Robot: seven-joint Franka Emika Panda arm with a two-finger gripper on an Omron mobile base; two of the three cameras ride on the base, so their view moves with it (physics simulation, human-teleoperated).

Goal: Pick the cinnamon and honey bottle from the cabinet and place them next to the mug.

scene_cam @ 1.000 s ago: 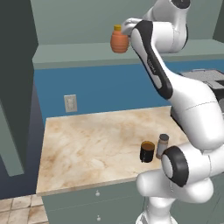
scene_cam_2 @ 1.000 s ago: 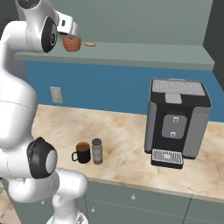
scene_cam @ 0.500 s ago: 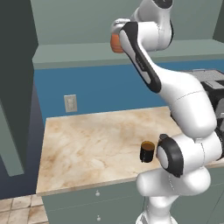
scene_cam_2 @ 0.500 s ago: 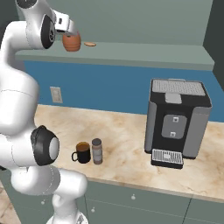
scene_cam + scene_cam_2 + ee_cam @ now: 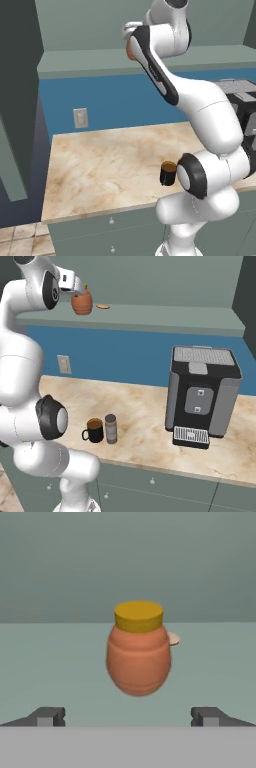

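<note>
we see our gripper spread wide, released, short of the honey bottle on the cabinet shelf; a pale disc behind it is half hidden.

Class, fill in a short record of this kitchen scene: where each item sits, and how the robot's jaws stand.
honey bottle: upright on the cabinet shelf, ahead of the gripper
jaws: open, wide apart, not touching the bottle
cinnamon: on the counter, right beside the mug
coffee machine: on the counter, apart from the mug
small flat disc: on the shelf behind the bottle
</note>
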